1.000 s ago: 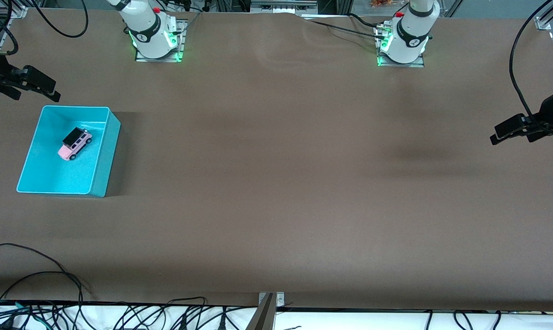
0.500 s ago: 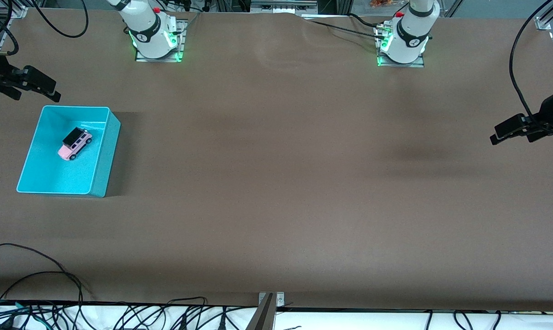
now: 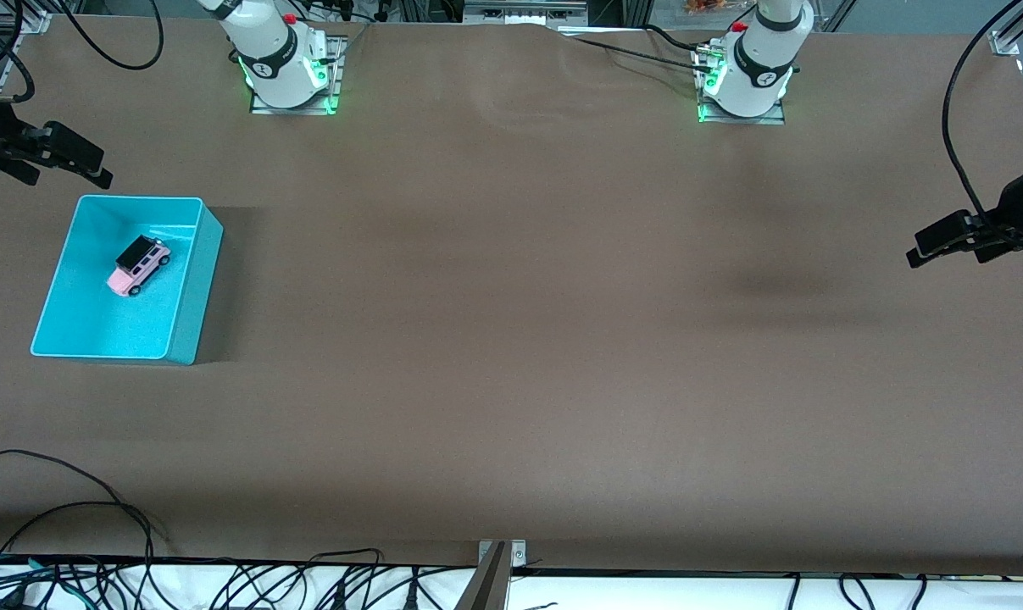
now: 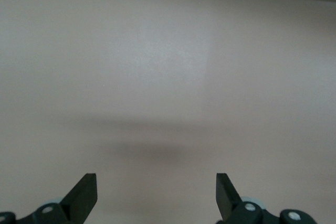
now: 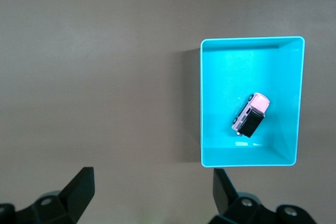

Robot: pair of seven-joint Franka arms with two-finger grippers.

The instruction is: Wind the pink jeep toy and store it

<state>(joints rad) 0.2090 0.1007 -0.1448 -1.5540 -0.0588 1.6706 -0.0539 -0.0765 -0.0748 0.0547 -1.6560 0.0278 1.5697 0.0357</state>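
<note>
The right gripper hangs in the air over the table edge at the right arm's end, close to the corner on the robots' side, just clear of the turquoise bin. Its black fingers point toward the middle of the table, and in the right wrist view the right gripper shows its two tips spread well apart with nothing between them. Most of this arm is cut off by the frame; only the hand and a cable show, while its white base stands at the robots' edge of the table.

The left gripper is held up over the edge at the left arm's end, about midway along it, fingers aimed inward. In the left wrist view the left gripper has its tips wide apart and empty, above bare brown table surface. Its arm also runs out of the frame, with its base at the robots' edge.

The pink jeep toy sits on its wheels inside the bin, set diagonally, in the half nearer the robots. The right wrist view shows the jeep apart from the bin's walls. Its winding part is too small to make out.
</note>
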